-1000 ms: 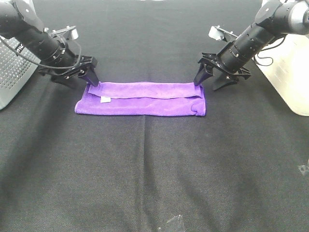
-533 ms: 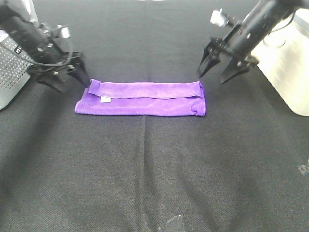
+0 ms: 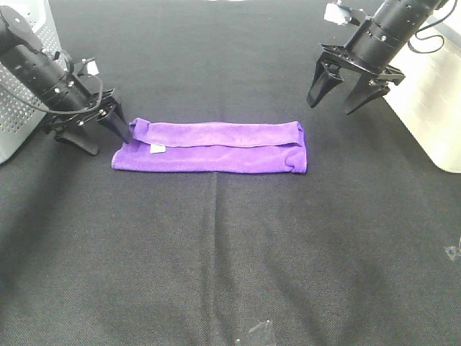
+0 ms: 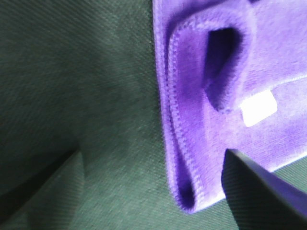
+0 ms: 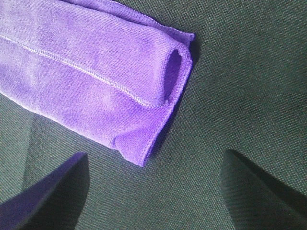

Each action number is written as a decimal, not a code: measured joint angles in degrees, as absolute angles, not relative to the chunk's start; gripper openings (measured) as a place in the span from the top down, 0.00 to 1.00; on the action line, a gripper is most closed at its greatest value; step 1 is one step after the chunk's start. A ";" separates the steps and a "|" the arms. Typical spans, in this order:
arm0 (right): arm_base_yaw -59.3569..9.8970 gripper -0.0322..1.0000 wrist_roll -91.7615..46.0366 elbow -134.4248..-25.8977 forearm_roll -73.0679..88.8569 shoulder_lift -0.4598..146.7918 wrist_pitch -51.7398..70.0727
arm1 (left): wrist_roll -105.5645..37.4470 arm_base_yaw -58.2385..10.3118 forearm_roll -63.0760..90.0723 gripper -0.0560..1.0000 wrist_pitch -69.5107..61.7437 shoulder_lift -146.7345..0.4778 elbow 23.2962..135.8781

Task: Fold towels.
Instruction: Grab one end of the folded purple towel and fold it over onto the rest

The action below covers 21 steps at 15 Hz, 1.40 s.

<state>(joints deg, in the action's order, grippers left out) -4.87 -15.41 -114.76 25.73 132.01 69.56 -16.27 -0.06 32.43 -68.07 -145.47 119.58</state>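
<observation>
The purple towel (image 3: 216, 146) lies on the black table cloth (image 3: 230, 252), folded into a long flat strip, with its white tag (image 3: 157, 148) near the left end. My left gripper (image 3: 101, 134) is open and empty, low at the towel's left end, with one finger (image 3: 117, 124) close to the corner. In the left wrist view the towel end (image 4: 192, 96) lies between the fingers (image 4: 259, 191). My right gripper (image 3: 333, 101) is open and empty, raised behind the right end. The right wrist view shows that towel end (image 5: 86, 81) below it.
A white perforated box (image 3: 21, 108) stands at the left edge behind my left arm. A white container (image 3: 432, 108) stands at the right edge beside my right arm. A scrap of clear tape (image 3: 256, 333) lies at the front.
Only the open right gripper has drawn back from the towel's far corner. The right one rose and moved right and back. The left one moved left. The towel has stayed flat.
</observation>
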 joint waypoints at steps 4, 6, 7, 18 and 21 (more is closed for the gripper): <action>-4.87 0.26 -15.41 -114.76 25.61 132.01 69.67 | -16.04 -0.40 33.92 0.25 -70.02 -147.42 122.27; -4.87 0.26 -15.41 -114.76 25.61 132.01 69.67 | -15.13 -2.23 34.09 0.27 -69.84 -147.94 122.61; -4.87 0.26 -15.41 -114.76 25.61 132.01 69.67 | -14.73 -4.35 34.72 0.28 -69.84 -148.51 122.96; -4.87 0.26 -15.07 -114.76 25.61 132.01 69.73 | -12.38 -8.42 29.85 0.91 -70.76 -151.60 129.20; -4.87 0.26 -13.98 -114.76 25.61 132.01 69.73 | -12.61 -8.77 20.23 0.91 -70.07 -148.85 129.55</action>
